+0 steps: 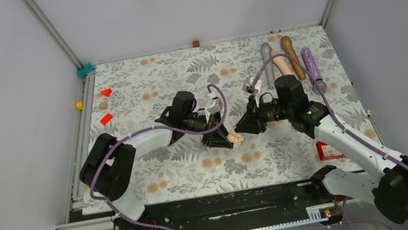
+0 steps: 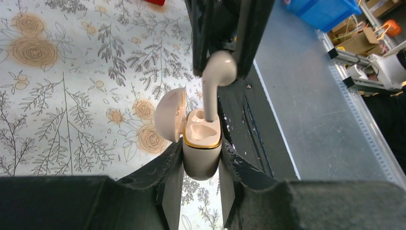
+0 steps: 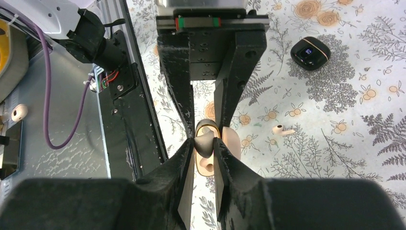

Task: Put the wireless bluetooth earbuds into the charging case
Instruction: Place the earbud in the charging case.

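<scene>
My left gripper (image 2: 202, 165) is clamped on the lower body of the case (image 2: 201, 143), one finger on each side. That leaves the gold-rimmed mouth bare and facing my right gripper (image 3: 204, 145). I reckon that is the reason for this hold: one arm serves as a vise while the other does the fine work. The lid (image 2: 170, 115) is swung wide open on its hinge, to the side of the mouth away from the incoming piece, so it blocks nothing.

The right gripper is pinched shut on the rounded head of an earbud (image 2: 216, 79), which leaves the stem free to enter. The earbud's long axis runs along its stem, close to in line with the case's own long axis and leaning only slightly. The stem points down into the case, its tip at the socket farther from the lid, and the head points back toward the right fingers. How deep the tip sits I cannot tell. The socket nearer the lid looks unfilled.

A second earbud (image 3: 283, 130) lies on its side on the flowered cloth (image 3: 335, 96), off to the lid side of the case and apart from it. A black case (image 3: 310, 50) sits farther out from the case than that
</scene>
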You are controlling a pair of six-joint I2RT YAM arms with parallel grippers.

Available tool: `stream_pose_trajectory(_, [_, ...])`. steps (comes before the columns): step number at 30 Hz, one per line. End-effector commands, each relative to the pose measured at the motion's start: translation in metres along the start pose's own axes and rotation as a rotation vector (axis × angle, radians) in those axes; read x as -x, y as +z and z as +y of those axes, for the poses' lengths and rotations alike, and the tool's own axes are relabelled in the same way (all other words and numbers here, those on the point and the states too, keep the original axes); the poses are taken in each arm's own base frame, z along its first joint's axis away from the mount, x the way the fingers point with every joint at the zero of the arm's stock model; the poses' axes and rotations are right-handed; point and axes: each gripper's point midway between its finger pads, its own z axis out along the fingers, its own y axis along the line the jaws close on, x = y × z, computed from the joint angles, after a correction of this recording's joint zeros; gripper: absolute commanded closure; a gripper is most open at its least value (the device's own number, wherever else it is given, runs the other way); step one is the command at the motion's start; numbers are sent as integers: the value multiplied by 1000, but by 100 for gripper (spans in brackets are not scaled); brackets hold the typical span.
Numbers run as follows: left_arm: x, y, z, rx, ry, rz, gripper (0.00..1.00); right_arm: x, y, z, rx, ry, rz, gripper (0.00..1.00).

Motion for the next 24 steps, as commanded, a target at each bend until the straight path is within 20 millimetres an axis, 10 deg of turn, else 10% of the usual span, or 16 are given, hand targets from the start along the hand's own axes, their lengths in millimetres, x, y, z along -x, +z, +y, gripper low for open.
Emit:
stream_pose_trajectory(1, [34, -1, -17, -68, 84, -96, 100, 6, 4, -4, -16, -24, -28, 81])
stream_pose_trajectory(24, [36, -4, -14, -47, 67, -123, 100, 8, 0, 2, -8, 6, -14, 81])
